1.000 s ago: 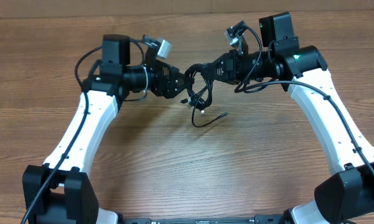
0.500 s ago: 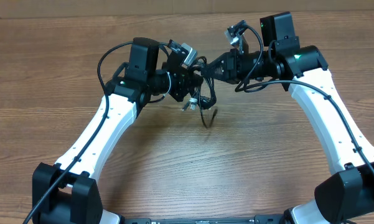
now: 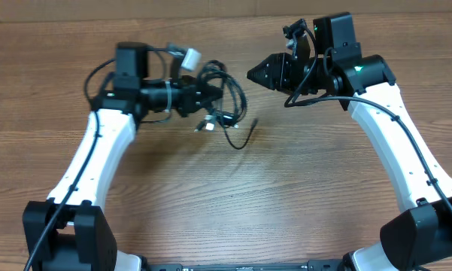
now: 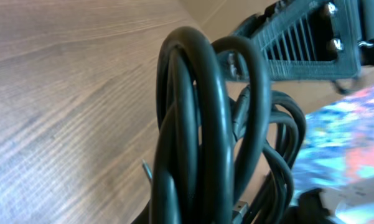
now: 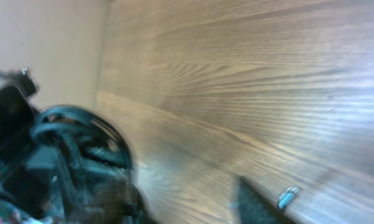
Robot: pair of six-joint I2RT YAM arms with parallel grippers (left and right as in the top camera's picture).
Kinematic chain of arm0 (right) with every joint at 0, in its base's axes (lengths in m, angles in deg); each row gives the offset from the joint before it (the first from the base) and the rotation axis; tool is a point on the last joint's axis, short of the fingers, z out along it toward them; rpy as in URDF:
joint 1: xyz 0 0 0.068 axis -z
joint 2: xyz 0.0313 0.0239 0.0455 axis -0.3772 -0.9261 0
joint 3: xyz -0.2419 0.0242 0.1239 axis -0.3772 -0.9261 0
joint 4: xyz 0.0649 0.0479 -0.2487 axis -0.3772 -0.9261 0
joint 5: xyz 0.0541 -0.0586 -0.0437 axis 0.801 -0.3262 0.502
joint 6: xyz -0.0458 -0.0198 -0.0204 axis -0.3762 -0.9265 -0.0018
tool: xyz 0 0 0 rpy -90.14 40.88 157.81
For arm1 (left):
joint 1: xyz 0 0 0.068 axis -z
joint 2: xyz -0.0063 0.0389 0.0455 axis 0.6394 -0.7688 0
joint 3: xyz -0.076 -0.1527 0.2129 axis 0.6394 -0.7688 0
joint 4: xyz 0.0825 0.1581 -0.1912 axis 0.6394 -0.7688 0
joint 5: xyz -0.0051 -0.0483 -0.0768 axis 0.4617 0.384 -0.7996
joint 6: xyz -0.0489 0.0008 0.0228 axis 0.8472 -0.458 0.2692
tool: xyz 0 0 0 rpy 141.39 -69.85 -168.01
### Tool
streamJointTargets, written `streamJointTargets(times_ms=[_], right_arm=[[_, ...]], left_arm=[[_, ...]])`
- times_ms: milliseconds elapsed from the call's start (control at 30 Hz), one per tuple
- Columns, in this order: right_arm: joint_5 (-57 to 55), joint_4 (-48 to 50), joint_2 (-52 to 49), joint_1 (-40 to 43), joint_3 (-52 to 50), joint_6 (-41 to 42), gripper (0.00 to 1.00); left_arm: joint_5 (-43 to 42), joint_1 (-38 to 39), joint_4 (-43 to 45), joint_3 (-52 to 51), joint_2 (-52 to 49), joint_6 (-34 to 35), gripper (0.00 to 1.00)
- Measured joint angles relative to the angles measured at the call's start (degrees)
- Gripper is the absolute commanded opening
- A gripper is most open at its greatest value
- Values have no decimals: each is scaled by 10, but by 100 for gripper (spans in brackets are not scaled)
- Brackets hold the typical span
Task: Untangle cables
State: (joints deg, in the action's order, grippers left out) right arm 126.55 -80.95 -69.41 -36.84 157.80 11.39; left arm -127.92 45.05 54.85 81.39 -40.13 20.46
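The cables point(image 3: 232, 89) are a small knotted bundle of thin black cords, hanging well above the wooden table. My left gripper point(image 3: 209, 96) is shut on the bundle's left side. Loose loops and a tail point(image 3: 244, 140) droop clear of the table, and small plug ends point(image 3: 203, 126) dangle below. In the left wrist view the cables point(image 4: 199, 124) fill the frame and hide my fingers. My right gripper point(image 3: 256, 74) stands open just right of the bundle, apart from it, with nothing between its fingers point(image 5: 255, 205). The right wrist view shows the blurred bundle point(image 5: 81, 140) at its left and a silver plug point(image 5: 289, 196).
The wooden table point(image 3: 233, 203) stretches toward the front between both white arms. The left arm point(image 3: 90, 162) and right arm point(image 3: 406, 143) flank the work area. A pale wall or board point(image 3: 226, 9) runs along the table's far edge.
My left gripper shut on the bundle and pulled it leftward. My right gripper let go of the cables, opened and now sits apart from them.
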Motion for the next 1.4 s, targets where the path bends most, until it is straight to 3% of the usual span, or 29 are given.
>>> streamJointTargets(times_ms=[267, 400, 767, 1400], right_arm=[[24, 41, 0, 37, 0, -36, 66], [57, 46, 0, 17, 0, -57, 64], [77, 20, -2, -40, 0, -95, 56], [155, 34, -3, -41, 0, -125, 45]], left_arm=[[-97, -17, -26, 0, 0, -21, 4], [-118, -3, -25, 0, 0, -25, 4], [-129, 17, 57, 0, 0, 44, 4], [-115, 34, 62, 0, 0, 94, 4]])
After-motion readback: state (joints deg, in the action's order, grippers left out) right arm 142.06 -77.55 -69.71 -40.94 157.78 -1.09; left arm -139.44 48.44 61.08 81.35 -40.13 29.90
